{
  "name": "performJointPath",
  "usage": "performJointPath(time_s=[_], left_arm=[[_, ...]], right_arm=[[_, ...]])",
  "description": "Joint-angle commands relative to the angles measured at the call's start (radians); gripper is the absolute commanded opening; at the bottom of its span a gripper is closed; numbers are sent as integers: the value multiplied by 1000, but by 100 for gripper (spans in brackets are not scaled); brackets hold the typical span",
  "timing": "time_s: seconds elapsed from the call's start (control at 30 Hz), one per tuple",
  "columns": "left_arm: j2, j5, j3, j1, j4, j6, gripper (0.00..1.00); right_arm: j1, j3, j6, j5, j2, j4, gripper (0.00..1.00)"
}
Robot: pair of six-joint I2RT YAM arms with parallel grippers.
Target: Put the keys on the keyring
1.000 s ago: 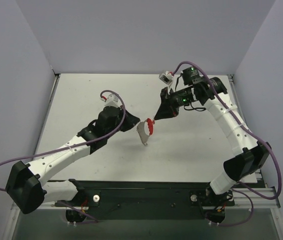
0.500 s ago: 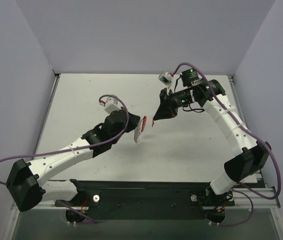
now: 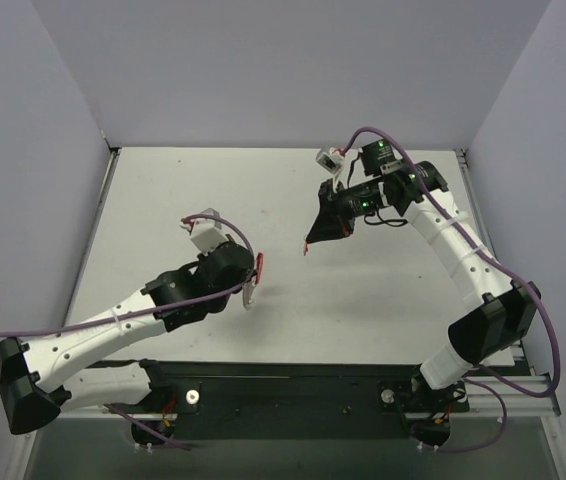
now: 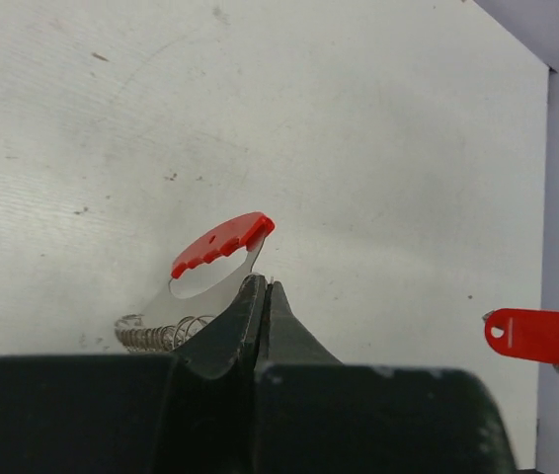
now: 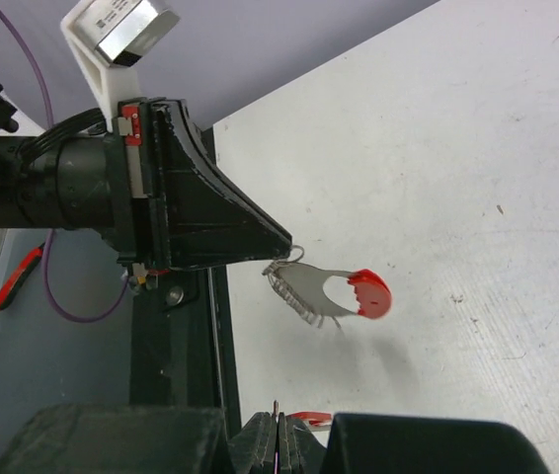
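Now your left tool (image 4: 264,286) is pinched shut on the keys (image 5: 302,286), held clear of the surface (image 4: 378,128), red keyring (image 4: 222,242) uppermost, likely presenting them to the right tool (image 5: 277,433), which is clamped on a red tag (image 4: 541,336).

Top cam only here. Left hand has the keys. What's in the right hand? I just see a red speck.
Observer: The right hand is shut on a flat red tag with a hole at one end.
Operator: Where does the left grip?
Observer: The left hand is shut on the silver edge of the keys, with the red keyring arc on the side away from the fingers.
Operator: Anything else on the bunch?
Observer: Fine wire loops along its lower edge, left of the fingers.
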Motion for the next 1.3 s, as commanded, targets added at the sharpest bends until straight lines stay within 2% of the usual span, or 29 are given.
performJointPath(time_s=[0.0,0.17,0.27,0.37,0.53,0.6,0.73,0.8,0.87,0.93,1.0,1.13,1.23,1.27], left_arm=[[4,-137,77,-41,-191,-25,0],[185,-72,81,-46,-176,-28,0],[283,-13,36,-49,-106,-57,0],[355,43,-5,-49,-11,-89,0],[430,149,-73,-52,273,-94,0],[467,174,-65,-51,353,-76,0],[503,214,28,-51,373,2,1],[487,220,54,-51,388,106,13],[464,191,77,-48,358,160,47],[418,221,76,-3,339,245,61],[369,324,70,85,310,318,63],[308,407,94,207,151,409,63],[305,473,157,270,-13,501,68],[335,496,191,276,-129,530,68]], right_arm=[[-11,-13,-10,-40,-1,8,0],[-83,-49,-2,-78,-30,-5,0],[-137,-73,-28,-75,-57,-40,0],[-165,-101,-62,-63,-81,-83,0],[-169,-142,-87,-44,-115,-106,0],[-171,-151,-93,-34,-120,-112,0],[-172,-154,-96,-23,-129,-120,0],[-174,-156,-98,-20,-132,-120,0],[-175,-156,-98,-21,-130,-120,0],[-174,-162,-102,-28,-123,-121,0],[-175,-165,-104,-34,-117,-123,0],[-175,-168,-108,-43,-107,-127,0],[-174,-168,-114,-47,-101,-131,0],[-174,-168,-117,-49,-101,-134,0]])
